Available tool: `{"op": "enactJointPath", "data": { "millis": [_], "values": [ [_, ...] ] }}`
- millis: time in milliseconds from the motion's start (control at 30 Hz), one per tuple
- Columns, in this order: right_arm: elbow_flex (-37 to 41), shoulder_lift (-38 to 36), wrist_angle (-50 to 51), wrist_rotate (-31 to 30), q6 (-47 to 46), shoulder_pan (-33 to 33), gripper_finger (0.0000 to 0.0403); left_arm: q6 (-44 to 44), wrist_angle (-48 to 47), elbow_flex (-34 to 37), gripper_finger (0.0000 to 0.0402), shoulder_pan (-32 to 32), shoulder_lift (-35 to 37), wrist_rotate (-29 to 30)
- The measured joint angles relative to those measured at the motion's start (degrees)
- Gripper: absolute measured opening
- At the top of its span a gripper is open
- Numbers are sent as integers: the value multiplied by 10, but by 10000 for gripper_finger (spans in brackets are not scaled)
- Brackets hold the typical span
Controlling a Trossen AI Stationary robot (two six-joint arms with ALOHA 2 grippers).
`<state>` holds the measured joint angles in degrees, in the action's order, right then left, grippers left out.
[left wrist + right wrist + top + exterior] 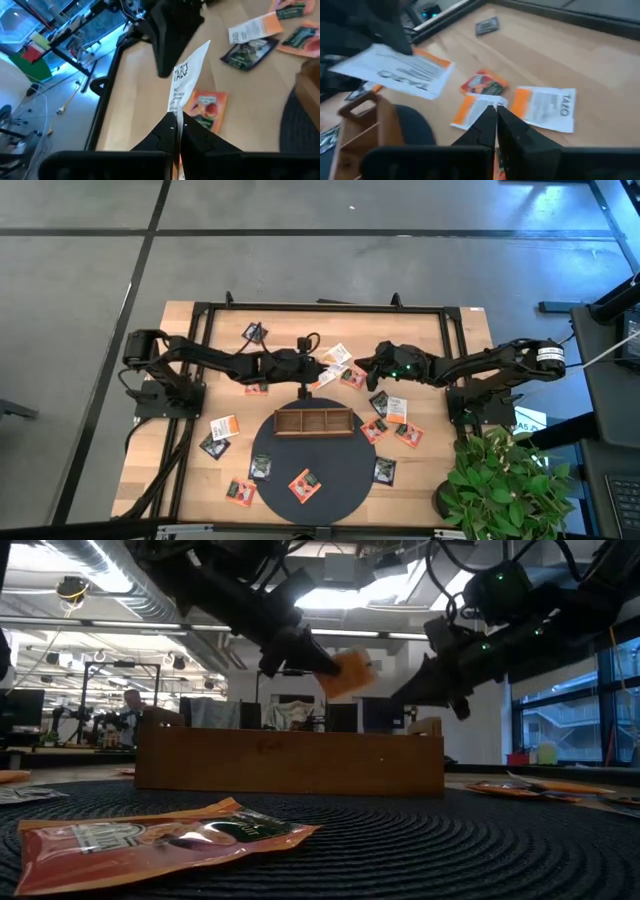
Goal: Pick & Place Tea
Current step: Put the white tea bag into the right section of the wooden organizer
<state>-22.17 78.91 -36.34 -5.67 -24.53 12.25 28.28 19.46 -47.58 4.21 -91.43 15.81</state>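
Note:
My left gripper point(177, 127) is shut on a white tea sachet with orange marks point(189, 80). It hangs in the air behind the wooden tray point(312, 421), near the table's middle point(327, 376). My right gripper point(495, 111) is shut with nothing showing between its fingers. It hovers above white and orange sachets point(545, 107) lying flat on the table, just right of the left gripper point(363, 364). The tray rests on the round dark mat point(335, 480). In the low view the held sachet point(350, 672) floats above the tray point(290, 760). My left gripper pinches the sachet by its near edge point(176, 111) between the two fingers. The fingers slant down from the table's left. The sachet sticks out past the fingertips, its printed white face seen in the left wrist view, and is lifted clear of the table and tray.
Many more sachets lie scattered on the wood: far left point(254, 332), left of the mat point(222, 427), right of the tray point(398, 408), and an orange one on the mat point(304, 485). A potted plant point(500, 485) stands at the near right corner.

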Motion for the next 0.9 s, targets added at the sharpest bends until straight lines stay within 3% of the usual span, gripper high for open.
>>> {"op": "enactJointPath", "data": {
  "millis": [167,367,600,700,800,900],
  "values": [
    [-5,0,21,25,-78,0,48,43,7,1,6,-7,-4,83],
    [-5,0,20,28,-95,-1,86,132,40,1,8,-13,-5,187],
    [-5,13,18,23,-158,-1,167,227,69,0,7,-26,-5,203],
    [-5,20,10,-22,-201,-1,200,252,70,0,7,-33,-5,210],
    [-5,22,-24,-59,-229,-1,221,274,71,0,6,-39,-5,221],
    [-5,22,-84,-59,-231,-1,233,308,79,0,6,-44,-5,242]
  ]
}}
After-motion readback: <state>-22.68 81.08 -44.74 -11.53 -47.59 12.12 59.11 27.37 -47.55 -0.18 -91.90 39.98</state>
